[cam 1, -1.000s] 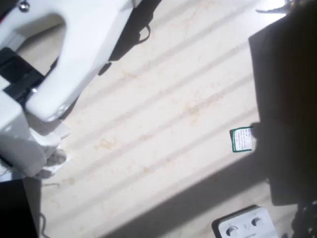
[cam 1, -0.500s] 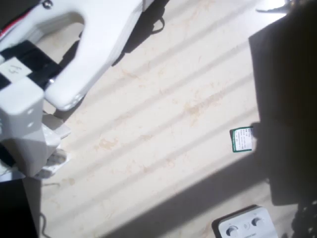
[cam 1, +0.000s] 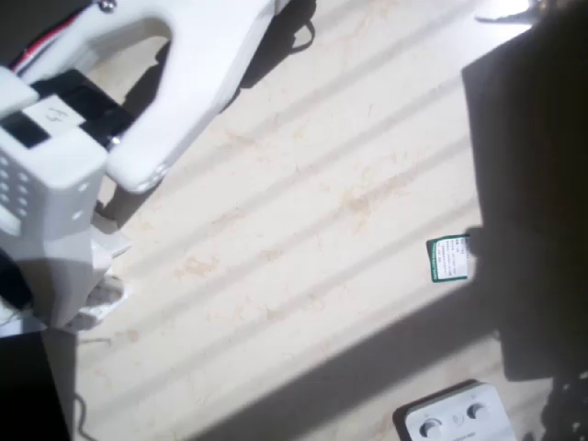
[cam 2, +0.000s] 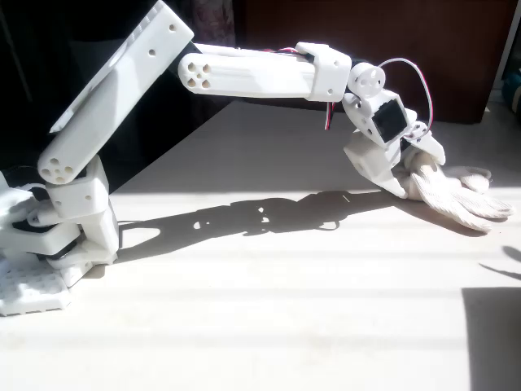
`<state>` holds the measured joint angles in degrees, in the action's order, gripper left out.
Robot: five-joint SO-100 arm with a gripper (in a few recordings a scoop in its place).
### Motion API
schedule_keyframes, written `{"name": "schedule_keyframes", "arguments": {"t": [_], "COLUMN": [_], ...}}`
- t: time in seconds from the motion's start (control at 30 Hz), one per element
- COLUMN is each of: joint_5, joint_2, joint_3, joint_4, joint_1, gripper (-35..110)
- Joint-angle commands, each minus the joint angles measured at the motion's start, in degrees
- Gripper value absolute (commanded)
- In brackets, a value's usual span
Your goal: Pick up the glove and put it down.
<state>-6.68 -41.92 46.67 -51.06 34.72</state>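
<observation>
In the fixed view, starting at the left, my white plastic base (cam 2: 49,244) is sitting on the pale, sunlit table (cam 2: 244,326), and my white arm (cam 2: 252,73) is reaching out across it to the right. At the far end my gripper (cam 2: 407,175) is angling down onto the cream, off-white soft fabric glove (cam 2: 460,195), which is lying on the table near the right edge with its stubby fingers pointing right. I am touching the glove at its wrist end, but my fingertips are hiding behind the wrist housing and the fabric, so I cannot tell whether my jaws are spread, pressed together or already pinching the cloth. In the overhead view, my white arm links are crossing the upper left corner, the striped light is lying across the bare table in the middle, and a small green-and-white label (cam 1: 449,258) is showing at the edge of a dark shadowed patch on the right; a white plastic box with two round knobs (cam 1: 455,418) is sitting at the bottom right. As I judge it, the glove is resting on the table unlifted, so securing it, raising it and setting it down again are all left.
</observation>
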Motion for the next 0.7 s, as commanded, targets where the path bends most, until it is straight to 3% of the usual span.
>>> {"name": "schedule_keyframes", "arguments": {"t": [0.0, 0.4, 0.67], "joint_5": [-0.26, -0.53, -0.53], "joint_2": [-0.44, -1.49, -12.83], "joint_3": [-2.46, -2.55, -2.9], "joint_4": [0.35, -0.35, -0.79], "joint_1": [0.18, 0.18, -3.16], "gripper": [-2, 0, 0]}}
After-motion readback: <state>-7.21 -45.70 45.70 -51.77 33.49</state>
